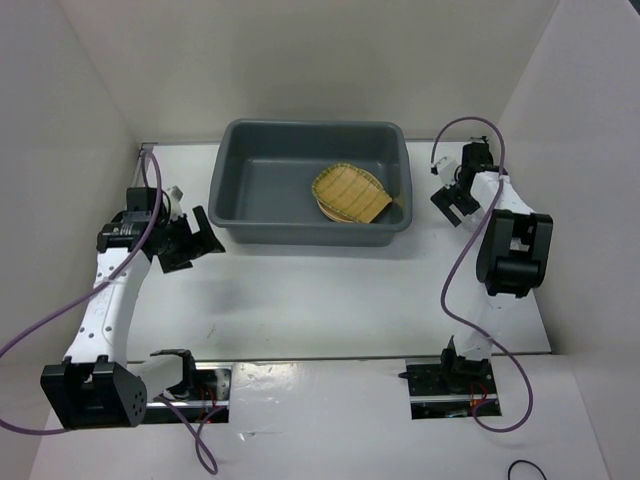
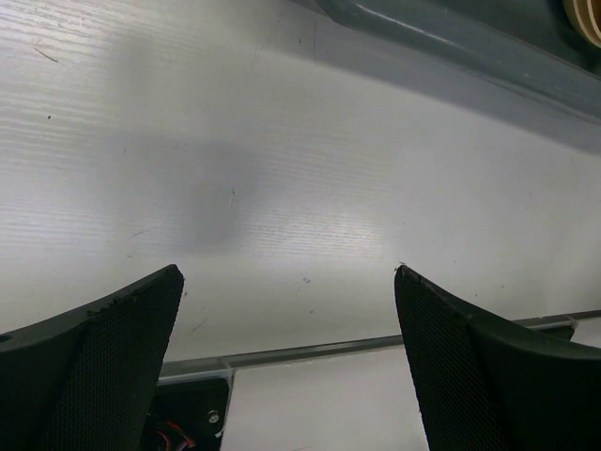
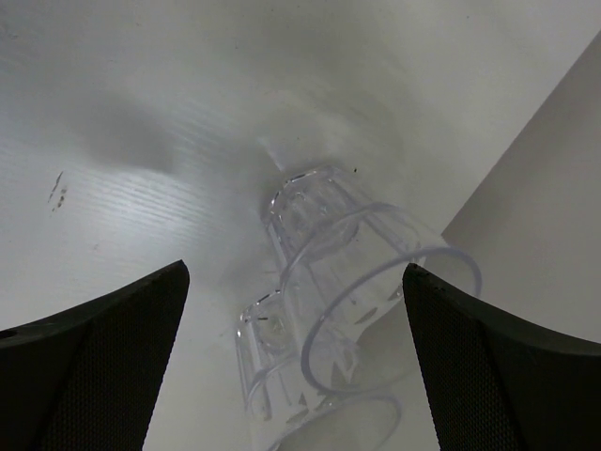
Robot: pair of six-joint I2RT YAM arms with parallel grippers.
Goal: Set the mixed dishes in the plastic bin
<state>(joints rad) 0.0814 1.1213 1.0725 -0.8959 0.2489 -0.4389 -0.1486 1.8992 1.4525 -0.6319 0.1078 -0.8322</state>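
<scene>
In the top external view, the plastic bin is sitting at the 12 o'clock end of the white surface, and the yellow tray is lying inside it, toward the 3 o'clock side of the bin floor. A tan-orange plate is peeking out from under the tray's 7 o'clock edge, but the tray is hiding whether more than one plate is stacked there. The left pincer is hovering just outside the bin's 8 o'clock corner, apart from the wall. The right pincer is hanging just outside the bin's 3 o'clock wall. In the left wrist view, the left pincer is standing with its fingers spread wide, nothing between them, above bare surface. The bin's grey wall is running across the frame from 12 toward 2 o'clock. In the right wrist view, the right pincer is likewise spread and gripping nothing. Two clear cups are standing upright on the surface between and beyond its fingers, one at 6 o'clock of the other. The enclosure wall is rising at 3 o'clock.
</scene>
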